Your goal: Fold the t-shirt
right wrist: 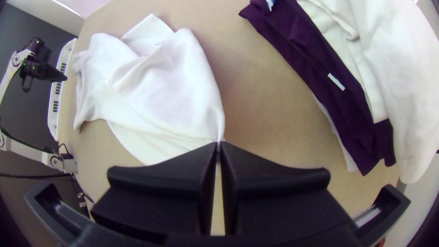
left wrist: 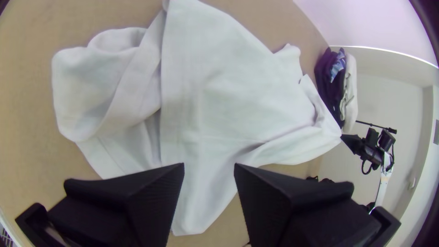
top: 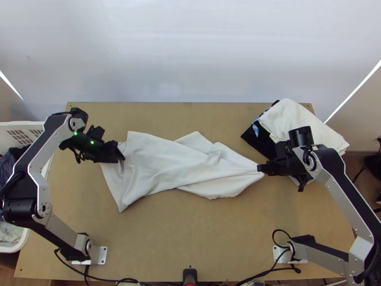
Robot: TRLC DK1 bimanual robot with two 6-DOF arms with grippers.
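While the right end effector (top: pixel 260 168) pinches the t-shirt (top: pixel 157 164) near stacked clothes (top: pixel 288 119), the left one (top: pixel 122 153) gapes wide.

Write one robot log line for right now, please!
t-shirt: rumpled across table, not neatly folded | right gripper: shut on one end | left gripper: open at opposite end | clothes pile: far right corner

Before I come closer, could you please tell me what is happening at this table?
A white t-shirt lies wrinkled across the table, not yet neatly folded. The right gripper is shut on one end of it; the left gripper is open at the opposite end. Beside the right gripper is a clothes pile.
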